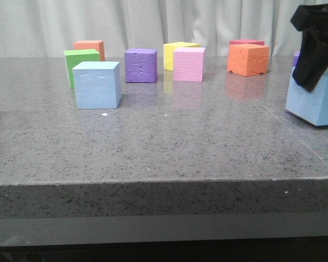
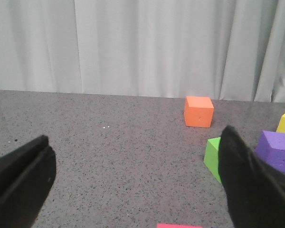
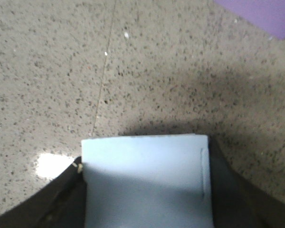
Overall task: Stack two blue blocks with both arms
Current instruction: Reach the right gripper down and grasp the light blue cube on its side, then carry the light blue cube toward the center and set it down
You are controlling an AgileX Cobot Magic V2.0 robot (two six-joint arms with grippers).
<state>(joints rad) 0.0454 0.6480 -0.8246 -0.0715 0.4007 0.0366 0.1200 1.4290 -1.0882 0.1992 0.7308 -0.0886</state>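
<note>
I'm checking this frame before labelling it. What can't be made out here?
- Right blue block: front view, cut off by the frame edge, its top hidden by the right gripper.
- Whether that block is lifted: unclear; its underside is hidden in the right wrist view.
- Left gripper: out of the front view; wrist view shows its fingers spread, empty.
- Left blue block: not in the left wrist view.

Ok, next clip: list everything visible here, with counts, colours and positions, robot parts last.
blue blocks: 2, sky blue; one front left, one at right edge, slightly tilted, held.
green cube: 1, behind the left blue block.
orange cubes: 2; back left, back right.
purple cubes: 2; centre back, back right.
yellow cube: 1, back centre.
pink cube: 1, before the yellow.
red cubes: 2; behind right orange, at left edge.
table: 1, grey speckled.
left gripper: open, empty.
right gripper: black, around the right block.
</note>
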